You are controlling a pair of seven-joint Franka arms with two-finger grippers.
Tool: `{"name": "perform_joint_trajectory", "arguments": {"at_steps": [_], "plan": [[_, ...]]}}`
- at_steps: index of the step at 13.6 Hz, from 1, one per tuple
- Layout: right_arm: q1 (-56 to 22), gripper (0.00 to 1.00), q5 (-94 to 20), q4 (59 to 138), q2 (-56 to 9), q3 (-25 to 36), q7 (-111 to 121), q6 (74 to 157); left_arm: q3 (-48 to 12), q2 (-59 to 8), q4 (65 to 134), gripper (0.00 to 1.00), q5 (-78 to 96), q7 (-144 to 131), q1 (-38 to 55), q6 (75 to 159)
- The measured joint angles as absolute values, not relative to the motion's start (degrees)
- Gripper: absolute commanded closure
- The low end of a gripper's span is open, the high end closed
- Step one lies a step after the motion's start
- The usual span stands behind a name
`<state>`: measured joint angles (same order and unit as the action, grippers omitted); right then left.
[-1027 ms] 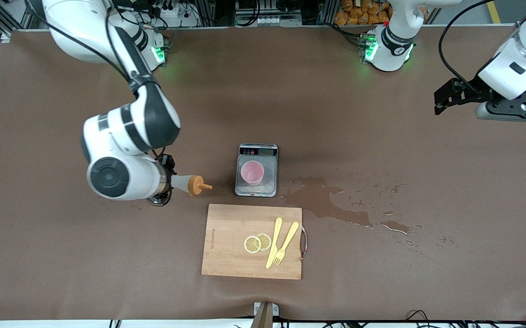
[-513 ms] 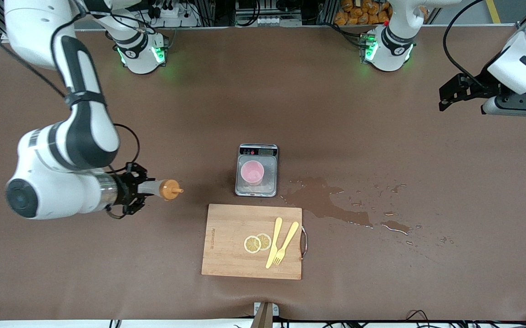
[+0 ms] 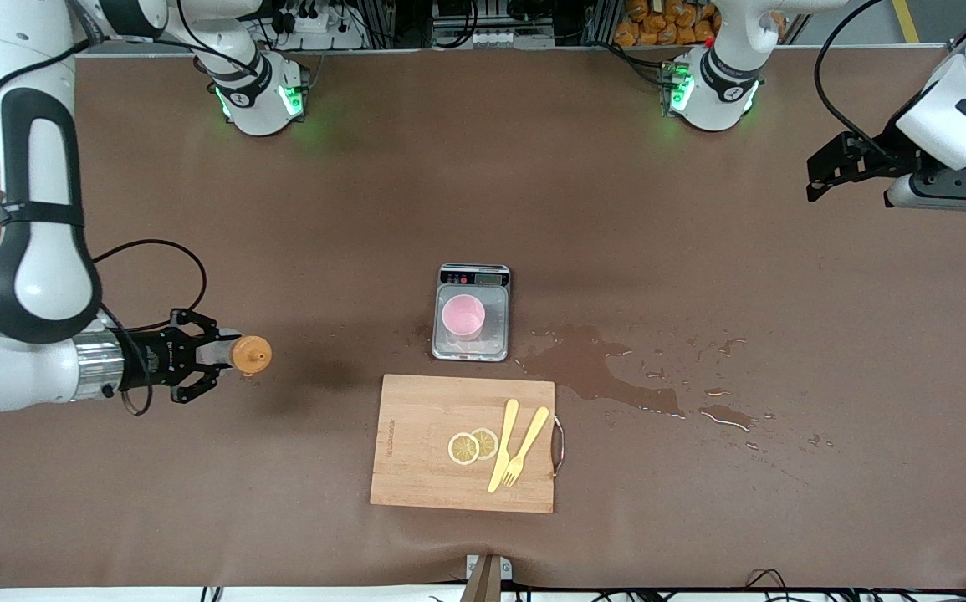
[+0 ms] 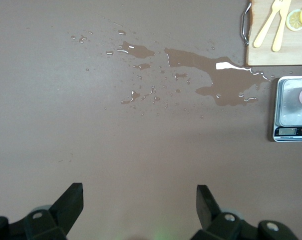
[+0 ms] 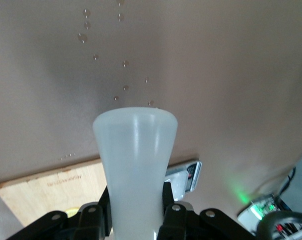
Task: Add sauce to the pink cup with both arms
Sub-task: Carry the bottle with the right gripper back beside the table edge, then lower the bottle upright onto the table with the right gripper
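Right end effector (image 3: 213,355) clamped on sauce (image 3: 242,354) over bare table (image 3: 324,209); left end effector (image 3: 817,171) wide open, waiting.

We saw a wide counter covered in a matte brown sheet (image 3: 416,192), evenly lit from above. Green light glowed on the sheet at two spots along its edge farthest from the front camera. A dark wet puddle with scattered droplets (image 3: 608,372) spread over the brown surface toward the left arm's end. Past the counter's upper edge stood grey metal framing with black cables (image 3: 483,21), and a pile of orange-brown packets (image 3: 667,21) lay among them. A pale strip of floor (image 3: 73,594) showed along the nearest edge.
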<state>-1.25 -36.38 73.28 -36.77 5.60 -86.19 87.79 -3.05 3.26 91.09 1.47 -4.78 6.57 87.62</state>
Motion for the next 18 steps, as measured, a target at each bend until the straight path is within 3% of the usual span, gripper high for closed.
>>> {"name": "perform_joint_trajectory", "arguments": {"at_steps": [10, 18], "plan": [[12.27, 0.88, -47.64, 84.50, -36.26, 5.62, -62.99, 83.56, -3.46, 3.87, 91.08, 0.00, 1.47, -4.88, 6.57, 87.62], [20.69, 0.88, -49.42, 91.23, -39.17, 5.63, -45.47, 80.56, -3.49, 3.87, 91.09, 0.00, 1.47, -4.88, 6.54, 87.82]]}}
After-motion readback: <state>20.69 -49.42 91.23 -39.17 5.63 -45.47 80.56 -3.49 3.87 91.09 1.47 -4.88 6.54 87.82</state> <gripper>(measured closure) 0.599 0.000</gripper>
